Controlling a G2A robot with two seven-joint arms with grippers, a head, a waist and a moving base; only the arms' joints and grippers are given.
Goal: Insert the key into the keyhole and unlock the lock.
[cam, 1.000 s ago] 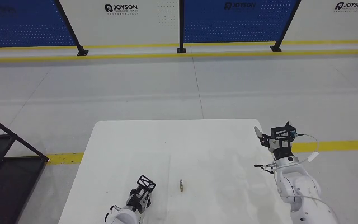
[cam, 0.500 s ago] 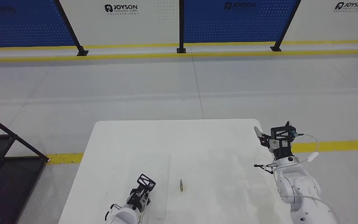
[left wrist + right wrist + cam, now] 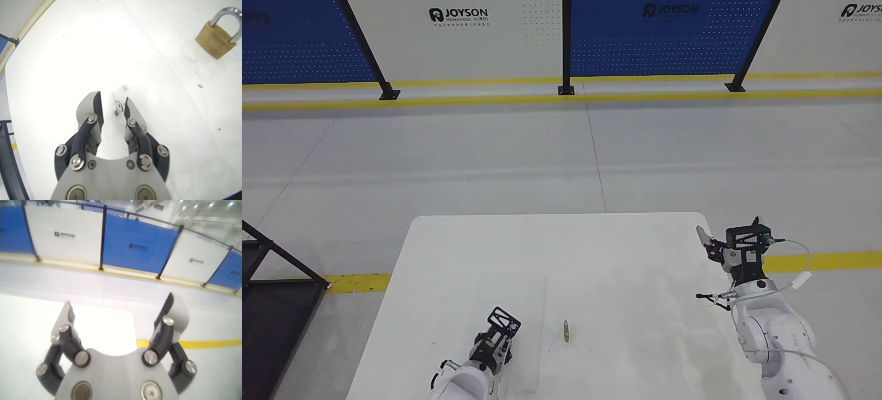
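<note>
**A:** The left gripper (image 3: 113, 98): where did it stand?

**B:** Low over the near part of the white table (image 3: 642, 260), close to the robot's own edge. The table stood on a pale grey floor (image 3: 542, 150) crossed by yellow lines (image 3: 542, 98). A fence (image 3: 662, 35) of blue and white panels closed off the back of the room. A black rack (image 3: 267, 270) stood just off the table's left side.

**A:** And how were the arms posed?

**B:** The left arm (image 3: 467, 380) was drawn in by the near edge, with its wrist tipped down and forward so the fingers (image 3: 98, 106) pointed at the tabletop. The right arm (image 3: 767, 330) was well apart from it, at the table's right side. It carried the right gripper (image 3: 119, 302) raised over the far right corner, facing out toward the fence.

**A:** How far apart were the jaws?

**B:** The left ones were only narrowly parted and gripped nothing. The key (image 3: 118, 108) lay flat on the table in the gap between them, just beside the inner pad of one finger. Whether it touched that pad, I could not tell. The right jaws were spread wide over the corner, with nothing held.

**A:** And the lock?

**B:** The brass padlock (image 3: 217, 40), with its silver shackle, lay on the table to the right of the left gripper, near it but apart. From the top view it was a small sliver (image 3: 565, 331) on the white surface.
</note>
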